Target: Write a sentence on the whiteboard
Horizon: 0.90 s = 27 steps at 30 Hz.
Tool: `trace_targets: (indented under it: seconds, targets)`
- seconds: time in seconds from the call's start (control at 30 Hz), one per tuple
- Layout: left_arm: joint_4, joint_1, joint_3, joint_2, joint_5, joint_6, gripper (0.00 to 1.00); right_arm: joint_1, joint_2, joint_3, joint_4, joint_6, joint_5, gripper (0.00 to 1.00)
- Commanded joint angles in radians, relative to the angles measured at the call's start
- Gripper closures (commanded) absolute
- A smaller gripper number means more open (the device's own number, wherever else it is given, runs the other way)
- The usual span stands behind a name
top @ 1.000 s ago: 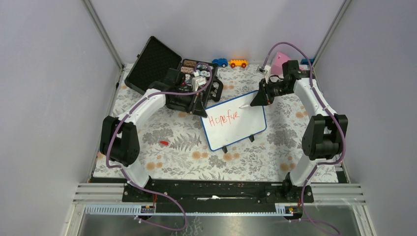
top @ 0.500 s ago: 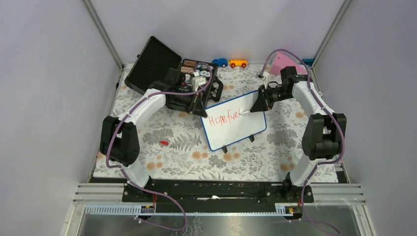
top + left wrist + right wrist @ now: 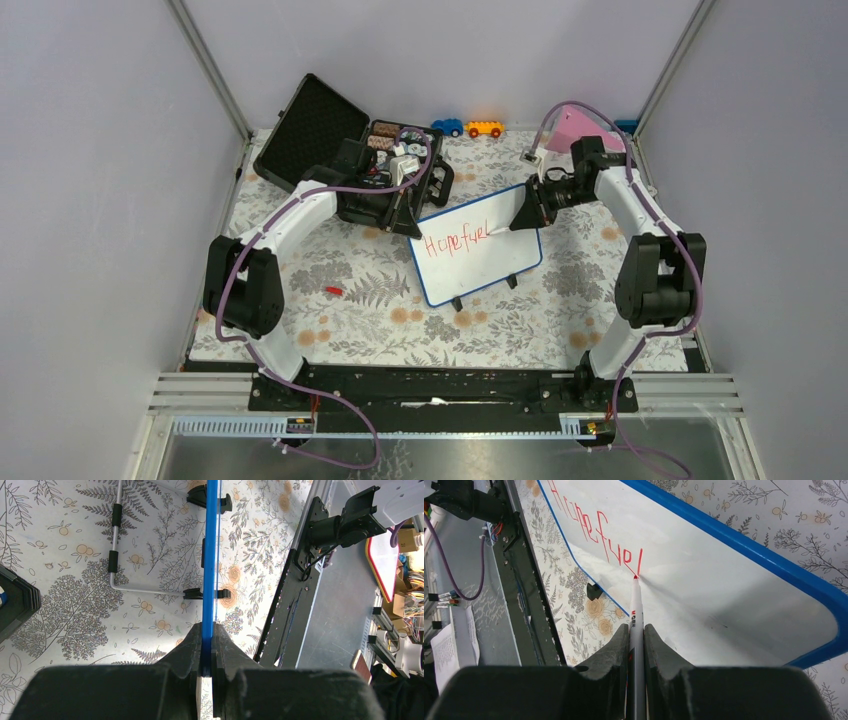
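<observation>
whiteboard (image 3: 490,266): white, blue frame, propped at a slant | sentence (image 3: 456,243): red; reads "Hope fuel"

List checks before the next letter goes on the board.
1. Left claw shut on the board edge: ok.
2. Right claw shut on the marker, which sits straight between the fingers: ok.
3. Marker tip touching the board at the foot of the "l": ok.
4. Writing legible, reads "Hope fuel": ok.
5. Bare white space to the right of the "l" for more letters: ok.
6. Ink left in the marker: cannot tell.
</observation>
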Motion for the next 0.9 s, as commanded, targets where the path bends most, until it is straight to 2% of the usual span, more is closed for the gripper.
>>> trace_targets:
  seconds: [0.0,0.87]
  targets:
    - [0.005,-0.013,0.011,0.001,-0.014,0.030,1.00,-0.013,-0.062,0.057,-0.049,-0.036,-0.006,1.00]
    - [0.005,-0.014,0.011,0.005,-0.016,0.032,1.00,-0.026,-0.008,0.078,-0.022,-0.009,-0.012,1.00]
